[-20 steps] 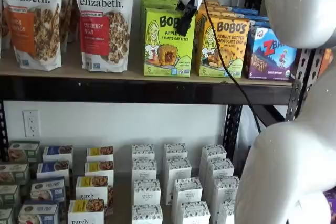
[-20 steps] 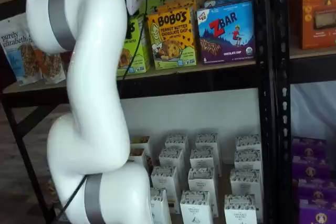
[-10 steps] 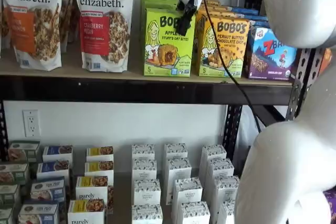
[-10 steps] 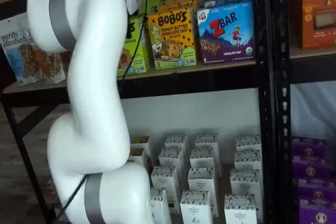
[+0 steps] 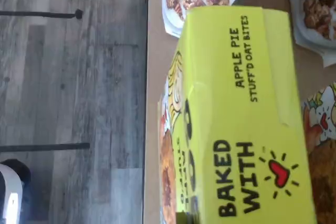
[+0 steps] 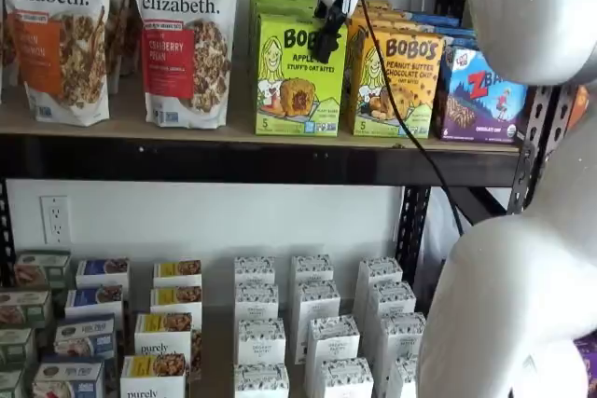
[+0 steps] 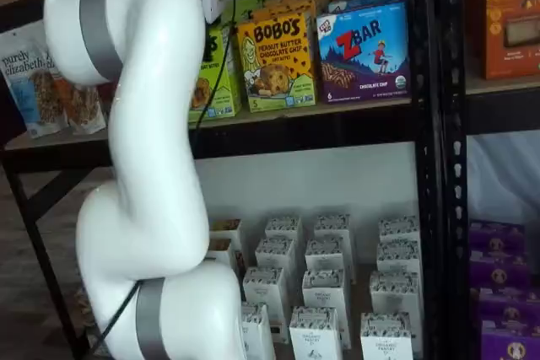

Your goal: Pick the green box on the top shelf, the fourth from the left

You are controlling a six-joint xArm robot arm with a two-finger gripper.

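Gripper (image 6: 326, 42): hanging at frame top, black fingers overlapping the green box (image 6: 298, 75)'s upper front; grip undeterminable. Box standing on the top shelf (image 6: 233, 160), centre frame. White arm bending along the right edge.

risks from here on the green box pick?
Neighbour clash: the green box stands tight against the yellow-orange Bobo's box, so a finger may catch it. Grip unclear: the gripper shows side-on at the box's top corner. The cable hangs across the neighbouring boxes and might snag.
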